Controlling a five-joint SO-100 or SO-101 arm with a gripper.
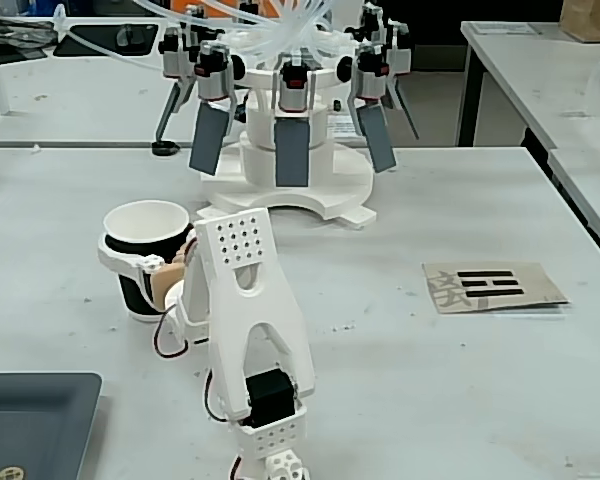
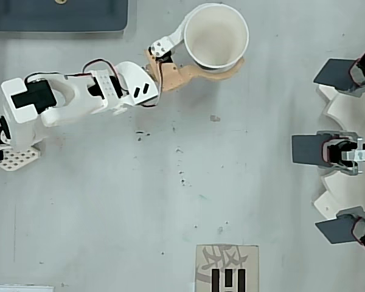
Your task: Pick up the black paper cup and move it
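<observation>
Black cup (image 1: 140,290) upright on grey table (image 1: 460,380), white inside open to overhead view (image 2: 216,35). Clasped by pincer (image 2: 214,53): white finger (image 2: 170,41) curving round one side of rim, tan finger (image 2: 201,73) round the other, both touching cup wall. Seen in fixed view at left of white arm (image 1: 245,330), white band of pincer (image 1: 130,258) wrapped about upper cup. Cannot tell whether cup base touches table. Card with black bars (image 1: 492,286) well apart at right. Dark tray (image 1: 30,420) at lower left corner. White rig with grey paddles (image 1: 292,150) behind, near far table edge.
</observation>
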